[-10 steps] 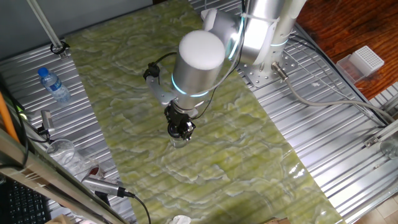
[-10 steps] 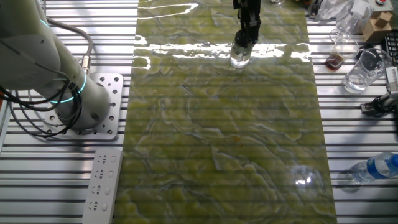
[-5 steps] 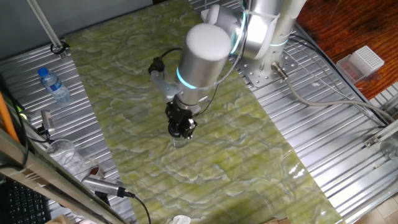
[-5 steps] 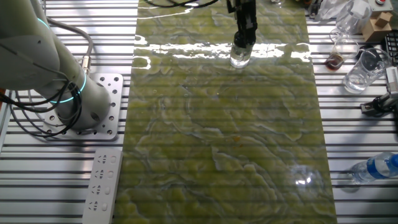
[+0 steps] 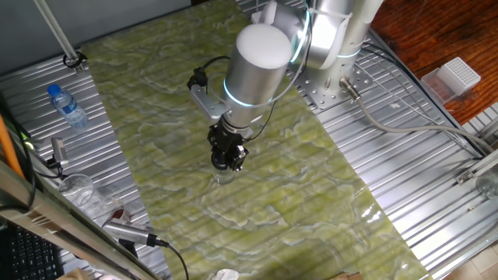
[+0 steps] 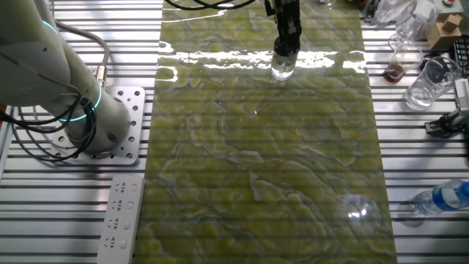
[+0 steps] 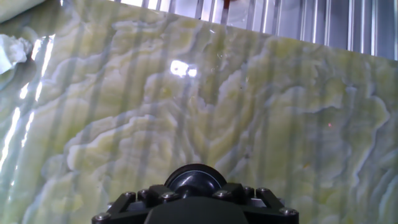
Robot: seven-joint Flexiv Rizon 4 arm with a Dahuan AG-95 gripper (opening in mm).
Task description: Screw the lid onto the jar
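Though partly hidden, lid [image 7: 193, 179] looks black, round.

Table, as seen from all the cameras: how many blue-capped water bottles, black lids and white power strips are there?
Blue-capped water bottle: 1
Black lid: 1
White power strip: 1
Total: 3

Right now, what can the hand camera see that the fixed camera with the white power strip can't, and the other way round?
Only the hand view shows the round black lid from close above, with its greyish centre, held at the gripper tip.

Only the fixed view shows the clear jar under the gripper, the white power strip, the robot's base, and a blue-capped water bottle.

Both show the green marbled mat and ribbed metal table.
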